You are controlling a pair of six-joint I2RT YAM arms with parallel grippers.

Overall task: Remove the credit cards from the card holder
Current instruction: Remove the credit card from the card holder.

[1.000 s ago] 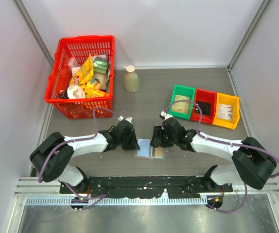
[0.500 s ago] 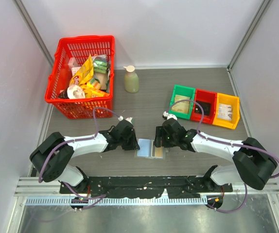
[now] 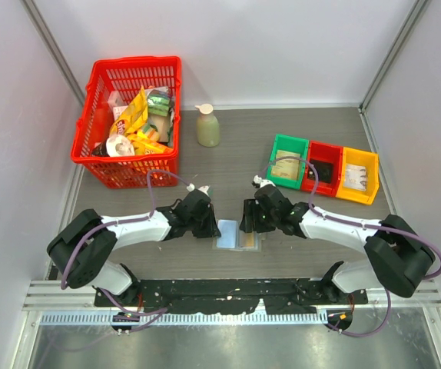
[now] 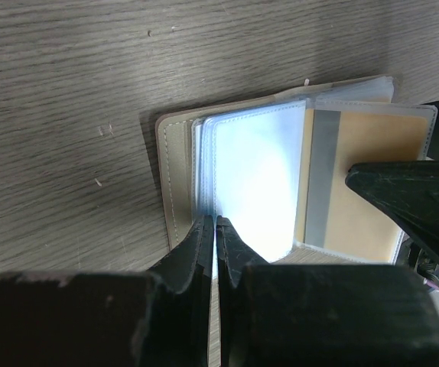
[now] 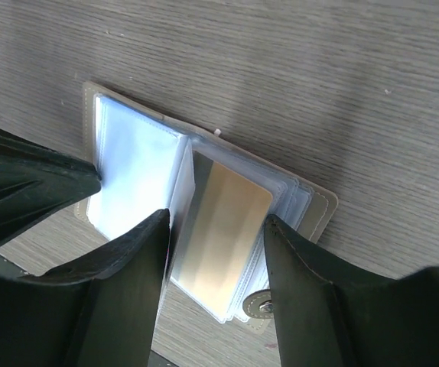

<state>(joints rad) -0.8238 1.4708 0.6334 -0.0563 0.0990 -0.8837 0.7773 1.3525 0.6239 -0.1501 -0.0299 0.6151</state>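
Near the table's [image 3: 228, 165] front edge, the card holder [image 3: 238, 234] lies open and flat. At its nine o'clock, the left gripper [image 4: 214, 225] is pinched tight on a clear sleeve [image 4: 258, 183], pinning the holder. From two o'clock, the right gripper [image 5: 216, 222] stands with fingers apart astride the yellow-orange credit card [image 5: 223, 252]. The card looks light, stiff and slick inside floppy plastic. It is probably best taken by whichever short edge clears the sleeve mouth.

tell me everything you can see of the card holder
The card holder lies open and flat on the wood-grain table, a small folding wallet with a beige stitched lining and clear plastic sleeves. One sleeve holds a yellow-orange card with a grey stripe. The left gripper is shut on a sleeve's edge; the right gripper, open, straddles the card sleeve.
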